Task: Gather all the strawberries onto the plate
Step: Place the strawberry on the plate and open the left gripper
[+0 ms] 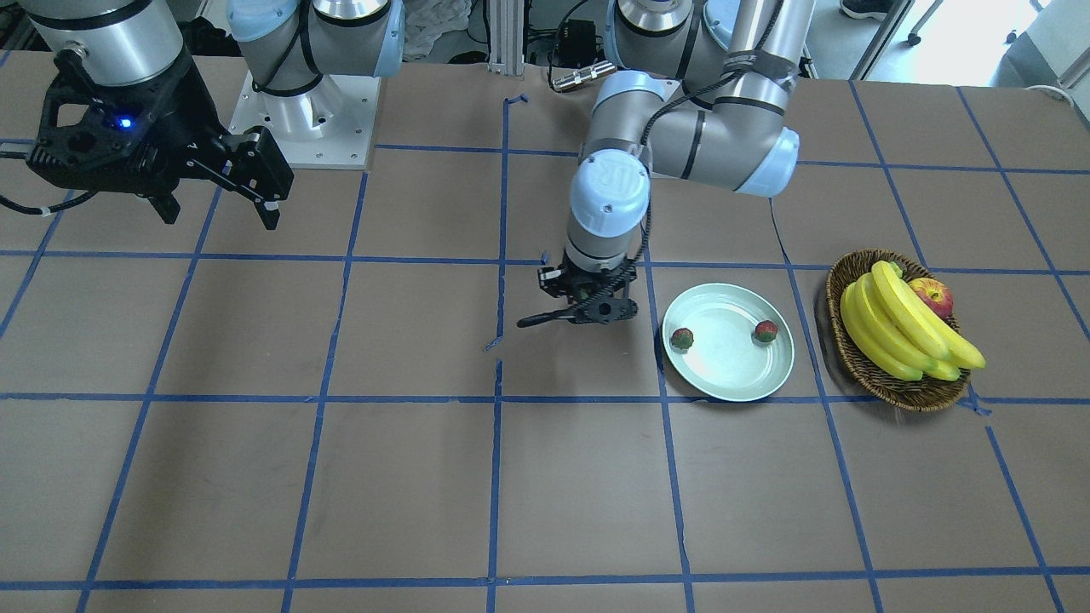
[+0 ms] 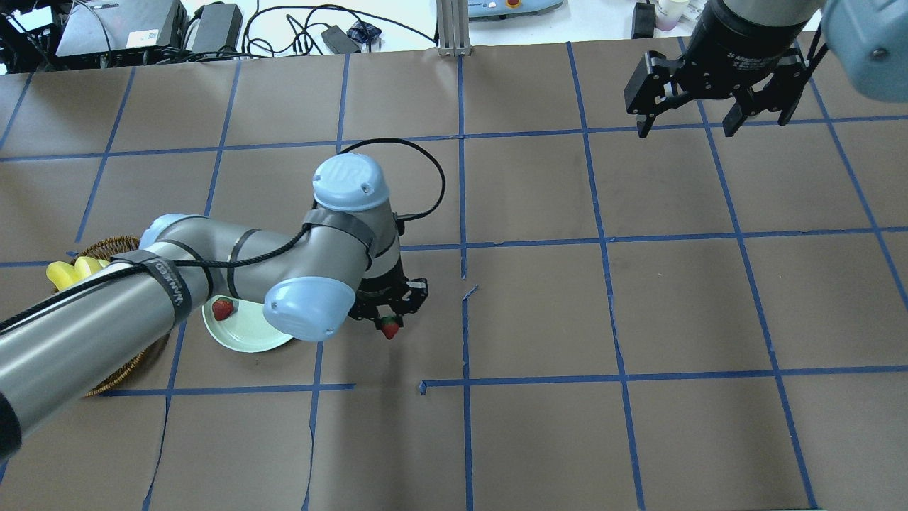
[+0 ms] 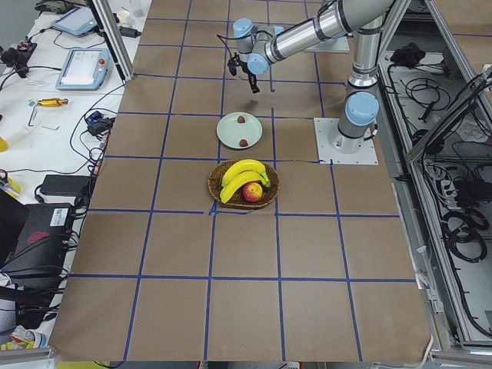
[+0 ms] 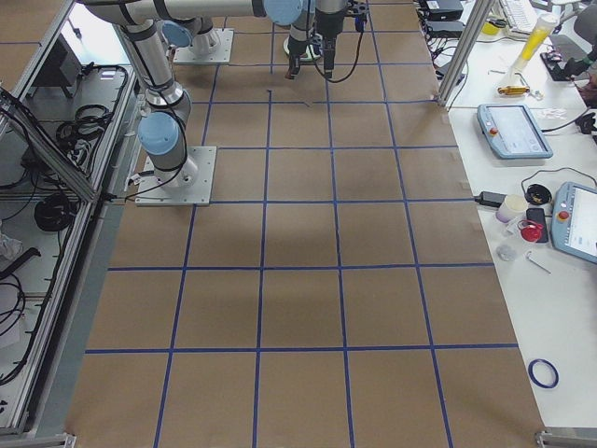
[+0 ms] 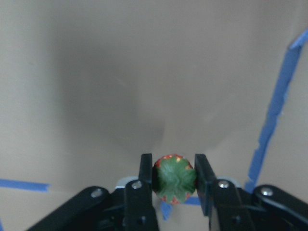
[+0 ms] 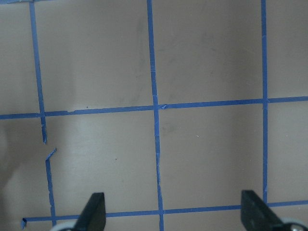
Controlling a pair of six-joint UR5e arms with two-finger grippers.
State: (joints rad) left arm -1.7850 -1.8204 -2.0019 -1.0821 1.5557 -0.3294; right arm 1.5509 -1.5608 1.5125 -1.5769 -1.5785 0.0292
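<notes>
My left gripper (image 5: 174, 180) is shut on a strawberry (image 5: 174, 178), whose green cap faces the wrist camera between the two fingers. Overhead, that strawberry (image 2: 389, 328) hangs just below the left gripper (image 2: 386, 312), a short way to the right of the plate (image 2: 241, 339). The pale green plate (image 1: 724, 370) holds two strawberries, one by its left rim (image 1: 682, 339) and one by its right rim (image 1: 765, 331). Overhead, the left arm hides much of the plate and only one strawberry (image 2: 223, 309) shows on it. My right gripper (image 2: 687, 128) hangs open and empty at the far right.
A wicker basket (image 1: 924, 400) with bananas (image 1: 894, 328) and an apple (image 1: 934, 296) stands beside the plate, on the side away from the left gripper. Brown paper with a blue tape grid covers the table (image 1: 409, 477). The right gripper (image 1: 221, 217) is near its arm's base.
</notes>
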